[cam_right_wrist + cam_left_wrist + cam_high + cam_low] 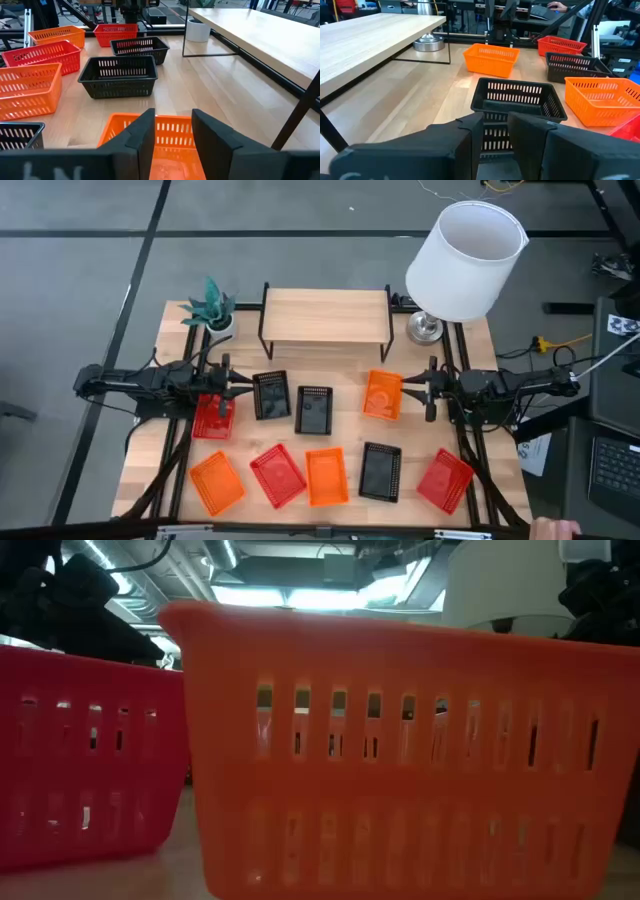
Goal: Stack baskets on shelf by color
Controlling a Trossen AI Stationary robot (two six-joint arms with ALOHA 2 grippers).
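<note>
In the high view the light-wood shelf (325, 315) stands on black legs at the table's far side, with nothing on it. Nine baskets sit on the tabletop. A red (212, 415), two black (271, 395) (314, 410) and an orange (382, 393) form the middle row. Near the front edge are an orange (216, 483), a red (277, 475), an orange (326, 477), a black (380, 471) and a red (444, 478). My left gripper (238, 386) (495, 125) hovers beside a black basket (517, 100), open by a narrow gap. My right gripper (405, 389) (172, 120) hovers at the orange basket (172, 137), also narrowly open.
A potted plant (210, 308) stands left of the shelf and a lamp with a white shade (465, 260) to its right. In the low view an orange basket (400, 760) and a red one (80, 770) fill the picture. Bare tabletop lies between shelf and middle row.
</note>
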